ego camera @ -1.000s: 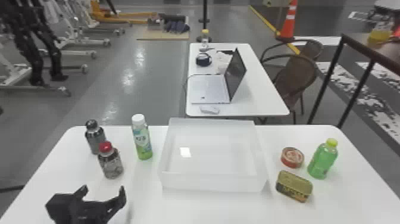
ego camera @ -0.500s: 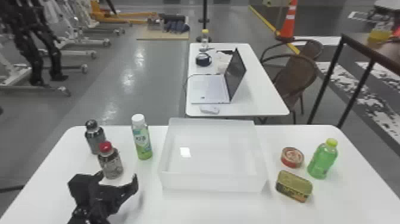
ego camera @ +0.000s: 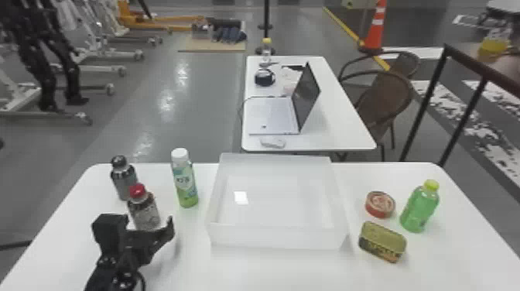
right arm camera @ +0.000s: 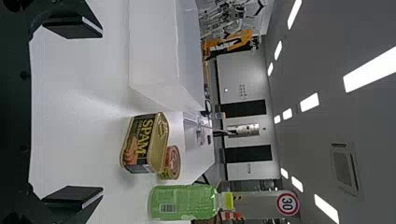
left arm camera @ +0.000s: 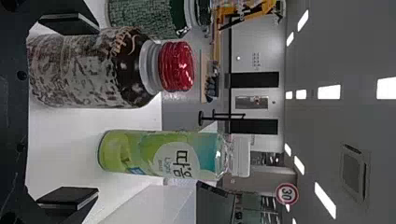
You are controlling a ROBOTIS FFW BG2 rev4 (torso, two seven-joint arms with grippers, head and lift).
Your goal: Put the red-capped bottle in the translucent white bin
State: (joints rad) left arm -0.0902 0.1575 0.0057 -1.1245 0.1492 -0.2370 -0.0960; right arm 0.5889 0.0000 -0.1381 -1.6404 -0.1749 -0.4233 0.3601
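In the head view my left gripper (ego camera: pixel 141 228) is at the table's left, on the near side of the red-capped bottle (ego camera: pixel 144 209), which stands upright. The left wrist view has the left gripper (left arm camera: pixel 70 112) open, with the red-capped bottle (left arm camera: pixel 93 67) close to one finger and off-centre between the two. The translucent white bin (ego camera: pixel 278 236) sits mid-table, with a bright patch on its floor. My right gripper (right arm camera: pixel 72 114) is parked open over the table's right part in the right wrist view, nothing between its fingers.
A dark bottle (ego camera: pixel 124 180) stands behind the red-capped one, and a white-capped green bottle (ego camera: pixel 185 185) between it and the bin. Right of the bin are a round can (ego camera: pixel 380 204), a rectangular can (ego camera: pixel 382 242) and a green bottle (ego camera: pixel 419 209).
The left gripper has moved forward and somewhat to the right, up to the red-capped bottle, and turned a little. The bottles, cans and bin have stayed in place.
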